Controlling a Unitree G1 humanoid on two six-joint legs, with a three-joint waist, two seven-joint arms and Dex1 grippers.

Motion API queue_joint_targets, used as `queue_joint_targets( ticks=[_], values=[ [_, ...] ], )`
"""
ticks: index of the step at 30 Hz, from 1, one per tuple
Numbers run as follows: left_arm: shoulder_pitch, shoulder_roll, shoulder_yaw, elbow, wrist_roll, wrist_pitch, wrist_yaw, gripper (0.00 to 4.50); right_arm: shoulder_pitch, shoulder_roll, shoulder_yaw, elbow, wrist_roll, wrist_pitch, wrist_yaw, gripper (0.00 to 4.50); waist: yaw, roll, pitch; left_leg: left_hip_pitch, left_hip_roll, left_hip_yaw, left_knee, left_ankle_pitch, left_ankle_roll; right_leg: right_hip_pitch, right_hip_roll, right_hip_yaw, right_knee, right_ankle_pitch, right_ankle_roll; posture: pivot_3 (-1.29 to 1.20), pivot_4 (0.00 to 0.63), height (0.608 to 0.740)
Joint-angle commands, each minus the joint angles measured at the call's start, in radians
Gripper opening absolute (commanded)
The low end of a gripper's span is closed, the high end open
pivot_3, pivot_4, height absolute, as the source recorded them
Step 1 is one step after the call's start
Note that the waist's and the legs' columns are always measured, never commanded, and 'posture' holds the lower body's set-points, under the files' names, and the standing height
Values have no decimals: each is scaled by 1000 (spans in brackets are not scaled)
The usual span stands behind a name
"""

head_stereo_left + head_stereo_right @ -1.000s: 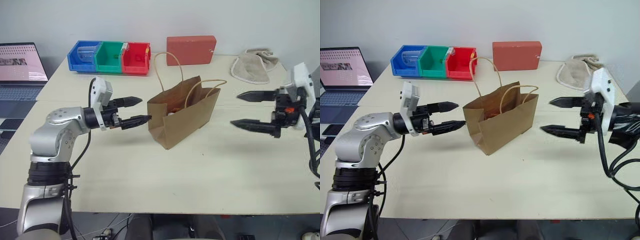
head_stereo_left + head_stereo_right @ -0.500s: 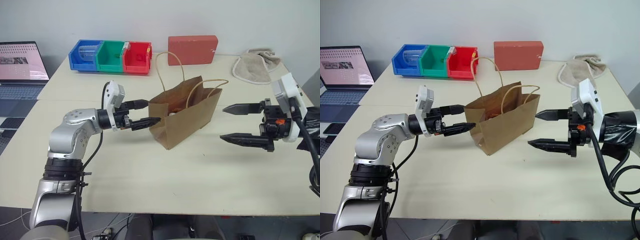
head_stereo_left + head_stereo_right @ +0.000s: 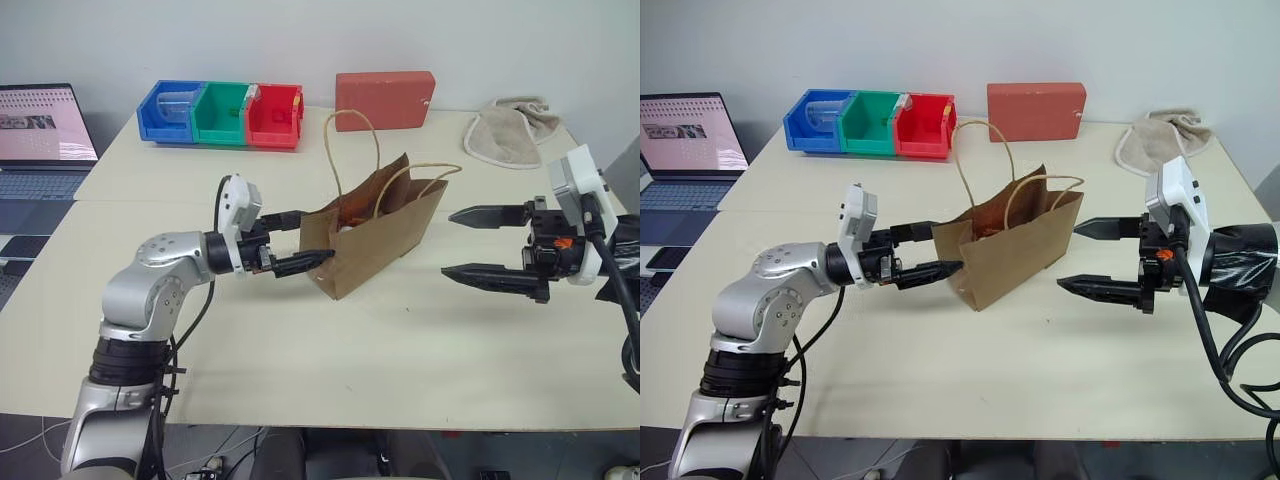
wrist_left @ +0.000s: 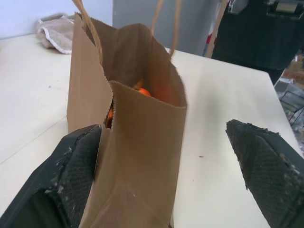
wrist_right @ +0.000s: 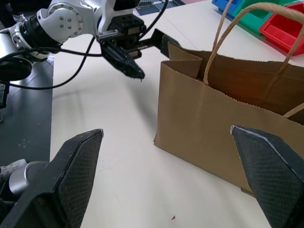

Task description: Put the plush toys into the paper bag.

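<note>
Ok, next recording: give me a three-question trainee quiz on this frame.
1. True or false: both grippers are open.
2. Which gripper has its fingers around an end of the paper bag? A) left gripper B) right gripper
3. What colour shows inside the bag in the left wrist view?

Key: 1 true. 2 A; the right one stands apart from the bag. 3 orange, apparently a plush toy.

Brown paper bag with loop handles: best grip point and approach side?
Take the brown kraft paper bag by its two tan loop handles, from above. They stand upright clear of the open mouth; the thin walls would likely crumple, and the narrow end already sits between the left tool fingers.
</note>
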Motion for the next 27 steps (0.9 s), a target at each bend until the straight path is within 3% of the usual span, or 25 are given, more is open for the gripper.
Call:
queue_joint_targets(
  ticks=[1,9,23,24,27],
  values=[
    [10,-47,-17,-12,41,-65,70,4483,-15,-10,12,-47,-29,-44,-3,4500,0,0,0,0,0,0,0,0,0,0,0,0,0,0,0,0,150,740],
    [11,-124,-38,57,109,-182,130,4483,-12,15,49,-86,-46,-69,-17,4500,0,0,0,0,0,0,0,0,0,0,0,0,0,0,0,0,150,740],
    [19,-127,-38,114,104,-244,77,245,4,46,76,-93,-105,-143,-24,4500,0,0,0,0,0,0,0,0,0,0,0,0,0,0,0,0,150,740],
    [18,-126,-38,119,104,-246,75,59,9,50,78,-95,-112,-153,-24,4500,0,0,0,0,0,0,0,0,0,0,0,0,0,0,0,0,150,740],
    [6,-113,-33,136,96,-249,50,59,26,64,78,-97,-143,-189,-32,4500,0,0,0,0,0,0,0,0,0,0,0,0,0,0,0,0,150,740]
  ],
)
